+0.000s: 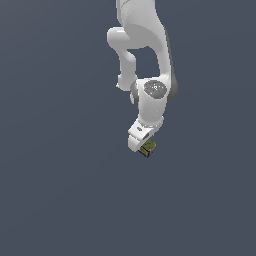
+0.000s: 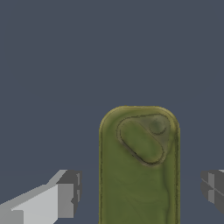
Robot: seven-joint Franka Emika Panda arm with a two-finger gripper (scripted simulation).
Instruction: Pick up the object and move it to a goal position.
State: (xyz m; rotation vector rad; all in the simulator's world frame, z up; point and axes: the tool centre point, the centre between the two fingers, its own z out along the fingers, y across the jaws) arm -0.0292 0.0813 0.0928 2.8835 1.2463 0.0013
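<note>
Dark slate-grey ground fills both views, with no edge, corner or goal marker showing, so the object cannot be placed against any border; it sits near the middle of the exterior view, a little below centre.

Wrist view, nearest: white-and-grey pincer [image 2: 140, 194] is spread wide, one fingertip [image 2: 65, 197] on each side, each well apart from the block. Nothing is held. Between them lies the small boxy block with olive-green top and rounded corners [image 2: 139, 170], bearing a raised oval patch.

Exterior view, farther: same block [image 1: 148, 147] sits just below the white wrist housing, mostly hidden by it; yellow and dark edging barely visible.

Handling, judged: rigid, light, box-like, probably packaging; smooth printed faces may slip slightly. Not obviously fragile. Best hold looks to be across the two long straight sides, the narrower span, which already lines up with the fingers.

Writing: none legible; side prints too small to read.
</note>
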